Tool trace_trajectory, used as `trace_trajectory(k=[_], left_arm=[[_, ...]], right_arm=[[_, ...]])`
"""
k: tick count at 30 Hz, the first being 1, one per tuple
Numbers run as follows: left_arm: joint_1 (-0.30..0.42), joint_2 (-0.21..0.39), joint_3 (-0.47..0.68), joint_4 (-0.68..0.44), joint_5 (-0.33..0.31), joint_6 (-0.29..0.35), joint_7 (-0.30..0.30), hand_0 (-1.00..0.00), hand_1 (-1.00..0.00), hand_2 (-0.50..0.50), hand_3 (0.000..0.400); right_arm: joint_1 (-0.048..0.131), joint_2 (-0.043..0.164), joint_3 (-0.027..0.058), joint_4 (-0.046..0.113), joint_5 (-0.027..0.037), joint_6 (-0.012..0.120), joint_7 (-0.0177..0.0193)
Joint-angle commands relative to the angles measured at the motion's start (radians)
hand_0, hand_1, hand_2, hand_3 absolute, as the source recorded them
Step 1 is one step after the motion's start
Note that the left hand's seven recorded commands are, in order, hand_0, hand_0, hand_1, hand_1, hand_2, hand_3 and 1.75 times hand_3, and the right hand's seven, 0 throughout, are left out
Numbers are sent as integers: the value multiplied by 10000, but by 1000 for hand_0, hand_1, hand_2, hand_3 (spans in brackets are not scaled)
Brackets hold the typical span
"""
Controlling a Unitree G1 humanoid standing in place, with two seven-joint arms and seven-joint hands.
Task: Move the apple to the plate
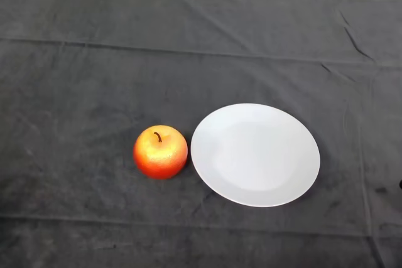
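A red and yellow apple (160, 151) with a short brown stem stands upright on the dark cloth, just left of the plate. A round white plate (254, 154) lies flat on the cloth right of centre, with nothing on it. A narrow gap of cloth separates the apple from the plate's left rim.
The dark grey cloth (94, 80) covers the whole table, with creases running across it. The table's far edge runs along the top of the view, with a pale wall behind it.
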Motion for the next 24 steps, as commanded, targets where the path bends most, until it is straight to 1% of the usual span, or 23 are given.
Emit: trace_trajectory(k=[1, 7, 13, 17, 21, 24], left_arm=[[-370, -208, -153, 360, 264, 62, -84, 0, 0, 0, 0], [-344, -252, -220, 350, 304, -32, -156, 0, 0, 0, 0], [-271, -222, -312, 311, 395, -274, -277, 0, 0, 0, 0], [-278, -246, -481, 243, 610, -540, -199, 0, 0, 0, 0], [-356, -344, -787, 72, 1007, -750, 129, 0, 0, 0, 0], [-573, 165, -842, -557, 981, -191, -173, 0, 0, 0, 0]], right_arm=[[1071, 881, 32, 747, 158, 925, 29], [1071, 881, 36, 746, 162, 926, 30], [1071, 882, 40, 746, 165, 926, 30], [1071, 882, 42, 746, 168, 926, 30], [1071, 882, 44, 746, 170, 926, 31], [1071, 882, 46, 744, 172, 927, 31]])
